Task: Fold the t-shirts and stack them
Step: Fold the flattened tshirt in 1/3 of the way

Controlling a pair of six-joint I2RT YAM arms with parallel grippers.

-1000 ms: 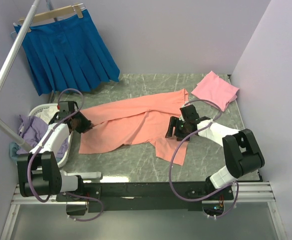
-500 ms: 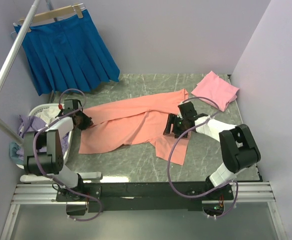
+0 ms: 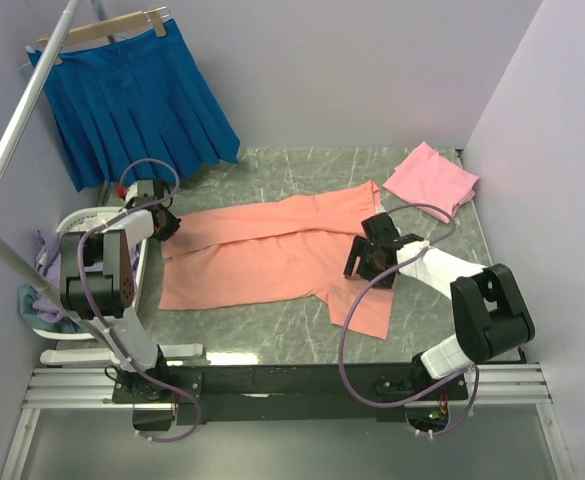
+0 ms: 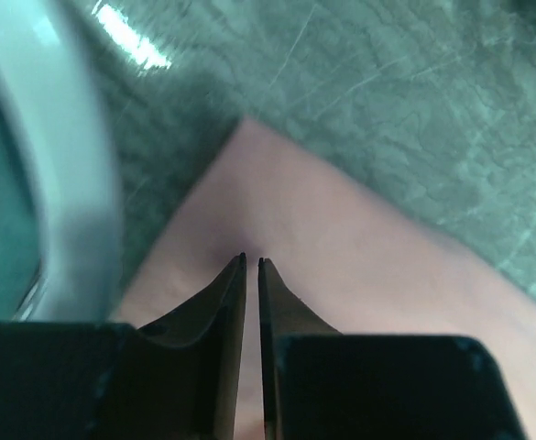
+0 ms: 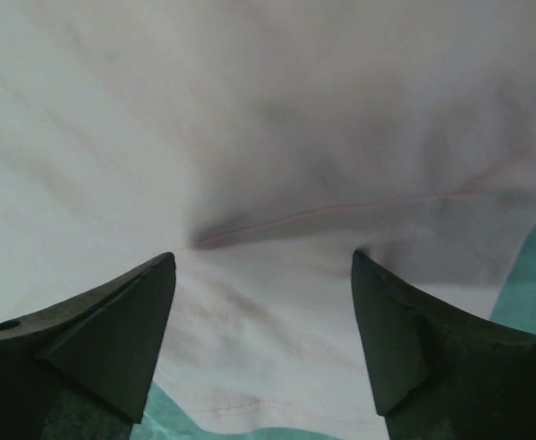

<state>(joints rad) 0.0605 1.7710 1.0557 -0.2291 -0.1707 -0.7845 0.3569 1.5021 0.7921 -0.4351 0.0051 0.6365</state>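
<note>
Left fingers (image 4: 226, 307) tight on blurred corner of salmon-orange t-shirt (image 3: 262, 255); right fingers (image 5: 112, 321) wide apart over it.

Walls (image 3: 372, 70): pale lilac, plain.
Tabletop (image 3: 262, 325): grey-green, marbled.
Back left corner: blue pleated skirt (image 3: 137, 100) on a wooden hanger (image 3: 102, 27).
Light: even.

Salmon-orange t-shirt (image 3: 262, 255) spread flat mid-table; pink t-shirt (image 3: 431, 178) folded, far-right corner.
</note>
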